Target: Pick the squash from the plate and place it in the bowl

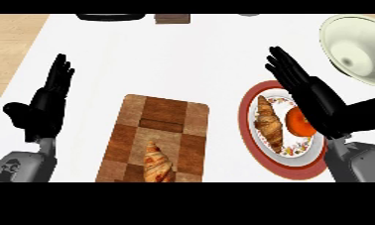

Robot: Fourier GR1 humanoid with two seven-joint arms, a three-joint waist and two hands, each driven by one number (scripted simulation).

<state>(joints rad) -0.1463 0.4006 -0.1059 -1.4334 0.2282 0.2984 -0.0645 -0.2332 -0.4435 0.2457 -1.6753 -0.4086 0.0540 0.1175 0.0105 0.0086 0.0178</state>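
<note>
Checkered wooden cutting board point(157, 135) on the white counter point(183, 60), bearing one croissant point(156, 163) (near its lower edge); dark objects point(110, 17) at the counter's far edge.

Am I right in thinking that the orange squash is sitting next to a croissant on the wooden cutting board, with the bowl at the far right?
Not quite. In the head view the squash lies beside a croissant on the red-rimmed plate, not on the cutting board. The board holds a different croissant. The bowl is indeed at the far right.
</note>
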